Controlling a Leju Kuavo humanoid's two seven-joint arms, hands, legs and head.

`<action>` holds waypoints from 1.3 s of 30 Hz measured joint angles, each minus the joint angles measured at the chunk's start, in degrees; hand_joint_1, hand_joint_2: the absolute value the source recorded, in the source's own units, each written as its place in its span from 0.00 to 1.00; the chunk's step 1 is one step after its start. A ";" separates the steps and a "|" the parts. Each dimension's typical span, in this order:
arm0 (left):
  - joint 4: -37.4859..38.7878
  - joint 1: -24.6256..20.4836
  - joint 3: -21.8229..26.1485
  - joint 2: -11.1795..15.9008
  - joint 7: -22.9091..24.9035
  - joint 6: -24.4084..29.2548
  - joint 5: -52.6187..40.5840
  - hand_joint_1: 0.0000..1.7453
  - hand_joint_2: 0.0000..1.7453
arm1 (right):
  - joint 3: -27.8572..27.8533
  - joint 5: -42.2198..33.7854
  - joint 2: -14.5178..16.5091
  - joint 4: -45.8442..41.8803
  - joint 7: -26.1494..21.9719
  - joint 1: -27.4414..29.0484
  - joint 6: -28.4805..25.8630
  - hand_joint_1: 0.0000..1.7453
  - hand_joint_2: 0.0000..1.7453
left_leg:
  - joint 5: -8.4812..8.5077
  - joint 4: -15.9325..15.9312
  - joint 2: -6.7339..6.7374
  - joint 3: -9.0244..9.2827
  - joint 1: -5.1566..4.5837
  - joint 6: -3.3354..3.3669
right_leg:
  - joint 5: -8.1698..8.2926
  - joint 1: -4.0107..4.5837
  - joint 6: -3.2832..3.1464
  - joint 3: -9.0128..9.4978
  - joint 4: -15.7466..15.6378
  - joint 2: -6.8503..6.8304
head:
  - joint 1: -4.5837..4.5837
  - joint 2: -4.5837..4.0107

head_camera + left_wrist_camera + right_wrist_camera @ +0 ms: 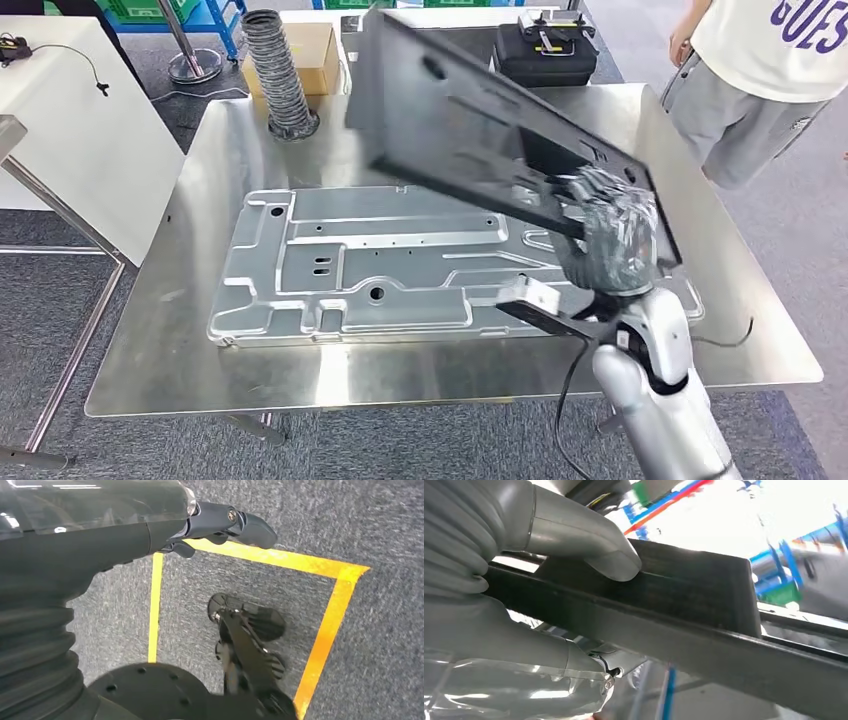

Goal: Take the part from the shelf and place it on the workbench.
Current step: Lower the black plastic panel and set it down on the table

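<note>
A large flat black part point(480, 125) hangs tilted in the air over the shiny metal workbench point(150, 340). My right hand point(610, 240) grips its near right edge. In the right wrist view the thumb point(594, 540) presses on the dark panel point(694, 585), with the rest of the hand under it. A silver stamped metal panel point(350, 265) lies flat on the workbench beneath the black part. My left hand point(220, 522) hangs beside my body above the grey floor, its dark fingers open with nothing in them.
A ribbed grey hose point(278, 70) and a cardboard box point(320, 50) stand at the back left of the bench, a black case point(545, 50) at the back. A person point(760, 60) stands at the far right corner. A white table point(80, 130) is to the left.
</note>
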 joint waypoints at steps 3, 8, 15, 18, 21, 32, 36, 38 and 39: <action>0.00 -0.14 -0.01 0.21 -0.36 -0.92 -0.74 0.00 1.00 | 2.11 8.97 -0.40 7.50 1.39 -6.06 4.39 1.00 1.00 | 6.47 -8.44 0.25 2.49 0.50 -0.46 | -0.68 -0.24 0.53 0.68 0.26 0.09 | 0.02 0.00; 0.00 -0.73 -0.01 0.45 -1.11 -2.38 -1.72 0.00 1.00 | 9.93 14.02 0.80 21.07 1.81 -15.55 6.97 1.00 1.00 | 9.26 -14.89 0.26 4.22 0.05 1.42 | -0.93 -0.16 2.16 0.32 0.40 0.07 | 0.02 0.01; 0.00 -1.12 -0.03 0.61 -2.46 -3.26 -2.84 0.00 1.00 | 20.43 13.23 5.29 38.09 -1.64 -21.31 6.69 1.00 1.00 | 9.40 -15.44 -0.02 4.82 0.13 2.80 | -7.65 -0.36 3.17 -8.59 17.24 -0.32 | 0.17 0.00; 0.00 -1.05 -0.02 0.67 -2.87 -3.50 -3.05 0.00 1.00 | 23.38 11.64 6.63 42.61 -3.15 -21.41 6.02 1.00 1.00 | 8.97 -15.21 -0.48 5.18 -0.02 2.77 | -3.28 -0.27 2.63 -7.72 12.99 -0.31 | 0.19 0.00; 0.00 -0.96 0.01 0.69 -3.47 -3.67 -3.08 0.00 1.00 | 25.18 7.71 8.03 47.08 -5.12 -22.82 4.40 1.00 1.00 | 8.38 -14.82 -0.68 5.27 -0.29 2.22 | 1.21 0.27 1.59 -3.12 2.22 -0.28 | 0.15 0.00; 0.00 -0.41 0.34 1.10 -4.23 -4.22 -3.50 0.00 1.00 | 28.59 -4.47 11.00 55.36 -7.70 -21.82 6.17 0.00 0.00 | 1.89 0.13 0.09 -1.84 0.23 -0.44 | 1.04 -0.07 0.07 -1.21 -0.15 -0.31 | -0.17 0.00; 0.00 -0.28 0.37 1.22 -4.64 -4.75 -3.81 0.00 0.00 | 28.65 -7.82 11.45 55.56 -7.22 -21.72 7.86 0.00 0.00 | 8.32 -13.18 0.14 4.52 0.57 -0.26 | 0.51 -0.01 0.98 -1.07 0.46 0.00 | -0.13 0.00; 0.00 -0.24 0.42 1.22 -5.10 -4.85 -3.82 0.00 0.00 | 28.41 -10.60 11.51 55.27 -7.51 -21.68 9.10 0.00 0.00 | 8.33 -14.74 -0.01 5.31 0.37 0.50 | 0.42 0.20 1.56 -1.12 0.59 0.07 | 0.00 0.00; 0.00 -0.16 0.45 1.22 -5.22 -4.85 -3.82 0.00 0.00 | 28.16 -12.39 11.51 55.00 -7.87 -21.66 10.01 0.00 0.00 | 8.46 -14.82 -0.03 5.32 0.37 1.00 | 0.43 0.13 1.84 -1.10 0.58 0.08 | 0.05 0.00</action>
